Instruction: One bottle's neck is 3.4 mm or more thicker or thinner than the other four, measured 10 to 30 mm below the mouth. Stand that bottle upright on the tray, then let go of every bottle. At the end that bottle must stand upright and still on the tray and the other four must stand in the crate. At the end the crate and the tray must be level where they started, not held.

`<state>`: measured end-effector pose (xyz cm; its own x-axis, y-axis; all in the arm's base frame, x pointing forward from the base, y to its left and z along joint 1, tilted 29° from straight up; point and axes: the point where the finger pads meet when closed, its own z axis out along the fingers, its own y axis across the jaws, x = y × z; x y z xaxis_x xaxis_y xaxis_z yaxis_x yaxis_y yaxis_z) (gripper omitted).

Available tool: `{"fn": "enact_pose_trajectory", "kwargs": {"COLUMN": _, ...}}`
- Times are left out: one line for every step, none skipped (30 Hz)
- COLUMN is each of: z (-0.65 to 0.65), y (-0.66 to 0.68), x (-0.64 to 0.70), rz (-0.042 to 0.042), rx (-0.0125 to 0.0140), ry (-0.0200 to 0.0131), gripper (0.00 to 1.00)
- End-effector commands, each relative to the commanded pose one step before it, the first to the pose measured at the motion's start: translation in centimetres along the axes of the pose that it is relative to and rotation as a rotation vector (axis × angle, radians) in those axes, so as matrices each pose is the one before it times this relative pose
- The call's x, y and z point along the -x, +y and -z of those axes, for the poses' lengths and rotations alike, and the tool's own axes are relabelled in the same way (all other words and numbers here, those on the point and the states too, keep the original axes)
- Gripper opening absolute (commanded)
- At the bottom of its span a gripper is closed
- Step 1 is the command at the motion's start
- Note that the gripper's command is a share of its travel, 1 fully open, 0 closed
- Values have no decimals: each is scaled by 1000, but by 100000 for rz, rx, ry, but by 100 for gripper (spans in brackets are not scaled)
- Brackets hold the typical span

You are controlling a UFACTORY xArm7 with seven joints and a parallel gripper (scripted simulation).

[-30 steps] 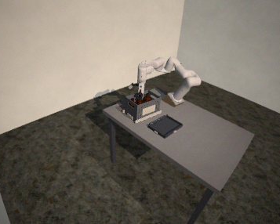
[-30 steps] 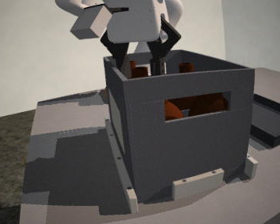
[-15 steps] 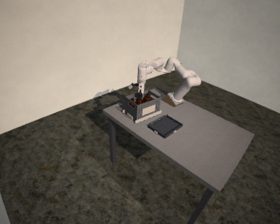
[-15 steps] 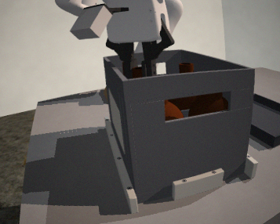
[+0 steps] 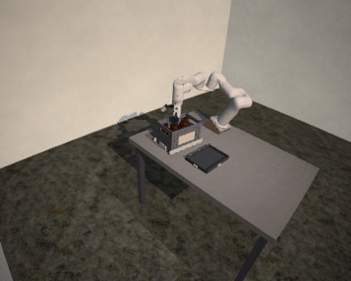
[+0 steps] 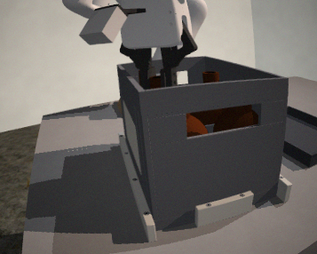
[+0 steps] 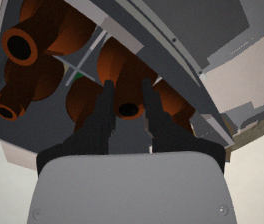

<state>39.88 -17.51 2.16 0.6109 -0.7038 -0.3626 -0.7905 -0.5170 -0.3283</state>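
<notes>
Fingers of my gripper (image 7: 126, 106) are down inside the crate (image 6: 211, 155), clamped on the neck of one brown bottle (image 7: 127, 108), one dark finger on each side of its mouth. That bottle stands directly under my wrist, in the crate near the wall on my side. Other bottles (image 7: 19, 46) stand beyond and to one side of my fingers, apart from them across the thin divider cross. I count several mouths in the wrist view but cannot see all five clearly.

I judge the step in hand to be the grasp that either gauges this neck or begins lifting it out; from these views I cannot tell whether it is the odd one.

If it is, the next move calls for a straight vertical lift until the bottle's base clears the crate rim, without nudging its neighbours, then a carry sideways to the dark tray (image 5: 206, 158), which lies beside the crate, well off from my fingers, on the table (image 5: 263, 187).
</notes>
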Motion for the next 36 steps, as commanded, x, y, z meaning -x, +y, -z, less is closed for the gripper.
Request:
{"fn": "enact_pose_trajectory", "kwargs": {"z": 194, "y": -33, "x": -82, "rz": -35, "rx": -170, "ry": 393, "gripper": 0}}
{"fn": "enact_pose_trajectory", "kwargs": {"z": 0, "y": 0, "x": 0, "rz": 0, "rx": 0, "ry": 0, "gripper": 0}}
{"fn": "enact_pose_trajectory", "kwargs": {"z": 0, "y": 0, "x": 0, "rz": 0, "rx": 0, "ry": 0, "gripper": 0}}
{"fn": "enact_pose_trajectory", "kwargs": {"z": 0, "y": 0, "x": 0, "rz": 0, "rx": 0, "ry": 0, "gripper": 0}}
{"fn": "enact_pose_trajectory", "kwargs": {"z": 0, "y": 0, "x": 0, "rz": 0, "rx": 0, "ry": 0, "gripper": 0}}
{"fn": "enact_pose_trajectory", "kwargs": {"z": 0, "y": 0, "x": 0, "rz": 0, "rx": 0, "ry": 0, "gripper": 0}}
{"fn": "enact_pose_trajectory", "kwargs": {"z": 0, "y": 0, "x": 0, "rz": 0, "rx": 0, "ry": 0, "gripper": 0}}
{"fn": "enact_pose_trajectory", "kwargs": {"z": 0, "y": 0, "x": 0, "rz": 0, "rx": 0, "ry": 0, "gripper": 0}}
{"fn": "enact_pose_trajectory", "kwargs": {"z": 0, "y": 0, "x": 0, "rz": 0, "rx": 0, "ry": 0, "gripper": 0}}
{"fn": "enact_pose_trajectory", "kwargs": {"z": 0, "y": 0, "x": 0, "rz": 0, "rx": 0, "ry": 0, "gripper": 0}}
{"fn": "enact_pose_trajectory", "kwargs": {"z": 0, "y": 0, "x": 0, "rz": 0, "rx": 0, "ry": 0, "gripper": 0}}
{"fn": "enact_pose_trajectory", "kwargs": {"z": 0, "y": 0, "x": 0, "rz": 0, "rx": 0, "ry": 0, "gripper": 0}}
{"fn": "enact_pose_trajectory", "kwargs": {"z": 0, "y": 0, "x": 0, "rz": 0, "rx": 0, "ry": 0, "gripper": 0}}
{"fn": "enact_pose_trajectory", "kwargs": {"z": 0, "y": 0, "x": 0, "rz": 0, "rx": 0, "ry": 0, "gripper": 0}}
{"fn": "enact_pose_trajectory", "kwargs": {"z": 0, "y": 0, "x": 0, "rz": 0, "rx": 0, "ry": 0, "gripper": 0}}
{"fn": "enact_pose_trajectory", "kwargs": {"z": 0, "y": 0, "x": 0, "rz": 0, "rx": 0, "ry": 0, "gripper": 0}}
{"fn": "enact_pose_trajectory", "kwargs": {"z": 0, "y": 0, "x": 0, "rz": 0, "rx": 0, "ry": 0, "gripper": 0}}
{"fn": "enact_pose_trajectory", "kwargs": {"z": 0, "y": 0, "x": 0, "rz": 0, "rx": 0, "ry": 0, "gripper": 0}}
{"fn": "enact_pose_trajectory", "kwargs": {"z": 0, "y": 0, "x": 0, "rz": 0, "rx": 0, "ry": 0, "gripper": 0}}
{"fn": "enact_pose_trajectory", "kwargs": {"z": 0, "y": 0, "x": 0, "rz": 0, "rx": 0, "ry": 0, "gripper": 0}}
{"fn": "enact_pose_trajectory", "kwargs": {"z": 0, "y": 0, "x": 0, "rz": 0, "rx": 0, "ry": 0, "gripper": 0}}
{"fn": "enact_pose_trajectory", "kwargs": {"z": 0, "y": 0, "x": 0, "rz": 0, "rx": 0, "ry": 0, "gripper": 0}}
{"fn": "enact_pose_trajectory", "kwargs": {"z": 0, "y": 0, "x": 0, "rz": 0, "rx": 0, "ry": 0, "gripper": 65}}
{"fn": "enact_pose_trajectory", "kwargs": {"z": 0, "y": 0, "x": 0, "rz": 0, "rx": 0, "ry": 0, "gripper": 65}}
{"fn": "enact_pose_trajectory", "kwargs": {"z": 0, "y": 0, "x": 0, "rz": 0, "rx": 0, "ry": 0, "gripper": 65}}
{"fn": "enact_pose_trajectory", "kwargs": {"z": 0, "y": 0, "x": 0, "rz": 0, "rx": 0, "ry": 0, "gripper": 65}}
{"fn": "enact_pose_trajectory", "kwargs": {"z": 0, "y": 0, "x": 0, "rz": 0, "rx": 0, "ry": 0, "gripper": 65}}
{"fn": "enact_pose_trajectory", "kwargs": {"z": 0, "y": 0, "x": 0, "rz": 0, "rx": 0, "ry": 0, "gripper": 65}}
{"fn": "enact_pose_trajectory", "kwargs": {"z": 0, "y": 0, "x": 0, "rz": 0, "rx": 0, "ry": 0, "gripper": 65}}
{"fn": "enact_pose_trajectory", "kwargs": {"z": 0, "y": 0, "x": 0, "rz": 0, "rx": 0, "ry": 0, "gripper": 65}}
{"fn": "enact_pose_trajectory", "kwargs": {"z": 0, "y": 0, "x": 0, "rz": 0, "rx": 0, "ry": 0, "gripper": 65}}
{"fn": "enact_pose_trajectory", "kwargs": {"z": 0, "y": 0, "x": 0, "rz": 0, "rx": 0, "ry": 0, "gripper": 65}}
{"fn": "enact_pose_trajectory", "kwargs": {"z": 0, "y": 0, "x": 0, "rz": 0, "rx": 0, "ry": 0, "gripper": 65}}
{"fn": "enact_pose_trajectory", "kwargs": {"z": 0, "y": 0, "x": 0, "rz": 0, "rx": 0, "ry": 0, "gripper": 65}}
{"fn": "enact_pose_trajectory", "kwargs": {"z": 0, "y": 0, "x": 0, "rz": 0, "rx": 0, "ry": 0, "gripper": 65}}
{"fn": "enact_pose_trajectory", "kwargs": {"z": 0, "y": 0, "x": 0, "rz": 0, "rx": 0, "ry": 0, "gripper": 65}}
